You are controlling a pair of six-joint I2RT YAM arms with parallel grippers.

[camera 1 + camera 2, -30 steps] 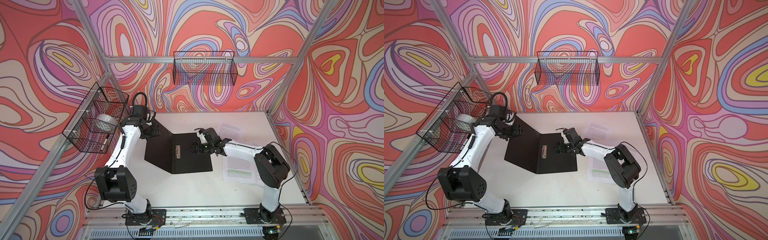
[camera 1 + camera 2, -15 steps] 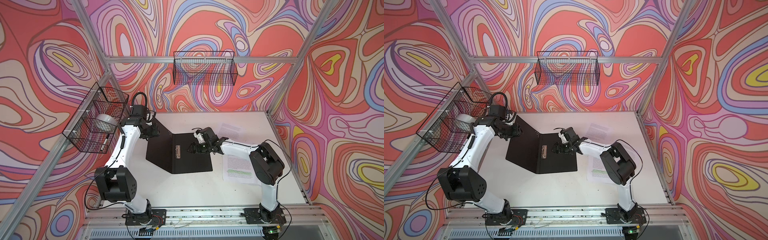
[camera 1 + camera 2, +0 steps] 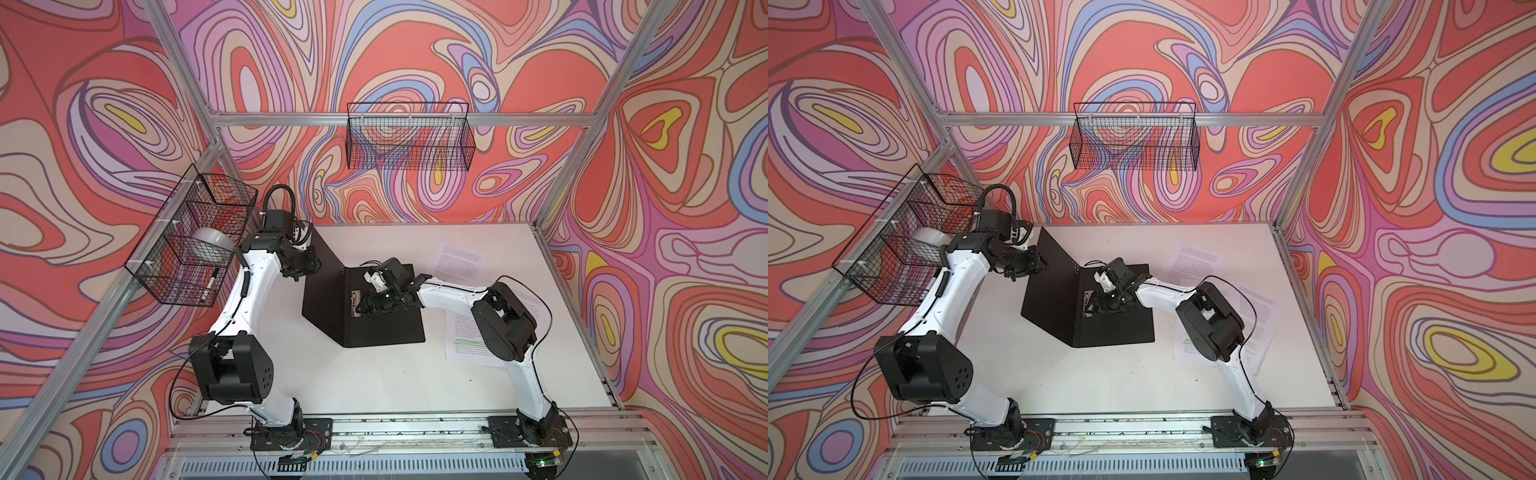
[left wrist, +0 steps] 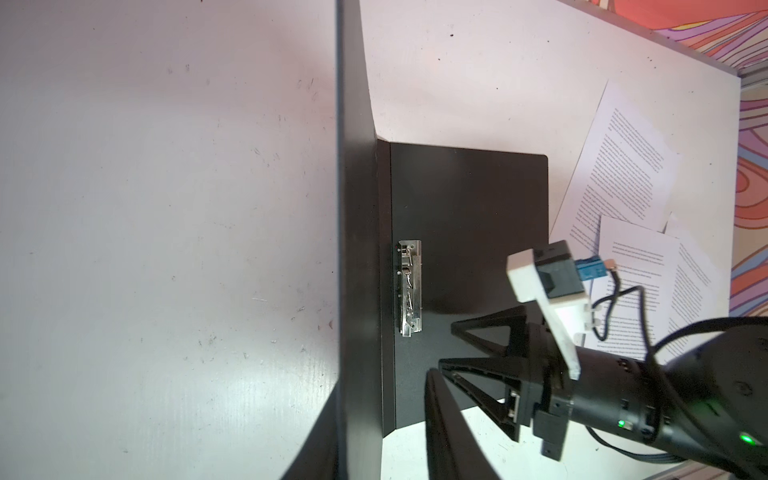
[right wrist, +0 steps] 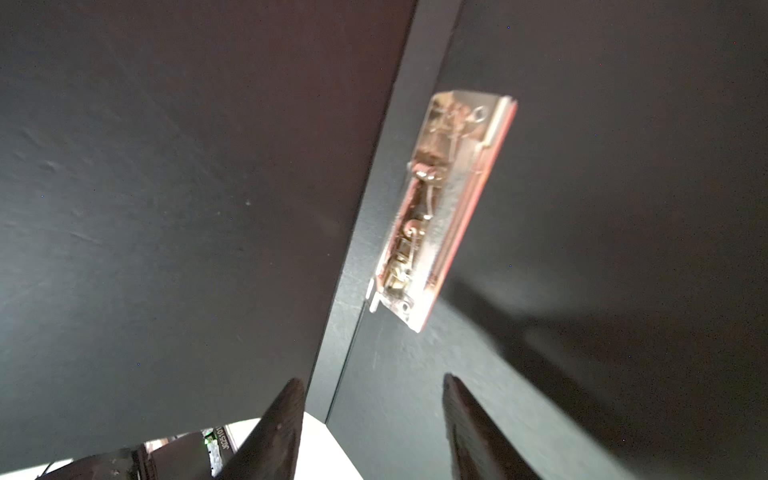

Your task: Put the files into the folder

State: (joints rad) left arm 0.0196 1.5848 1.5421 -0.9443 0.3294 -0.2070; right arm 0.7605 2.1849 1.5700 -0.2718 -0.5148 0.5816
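Folder lay open on the desk, black inside showing, one cover flat and the other raised nearly upright. Left end effector straddled the raised cover's edge, not clamped; a gap showed on one side. Right end effector hovered over the flat cover, jaws apart and empty, with the spine clip just ahead, its long axis along the spine. Files lay beside the folder's right edge, behind that end effector. Right arm was judged nearer to both.

Folder open on counter, black inside, one cover raised, white printed files lying flat beside it.
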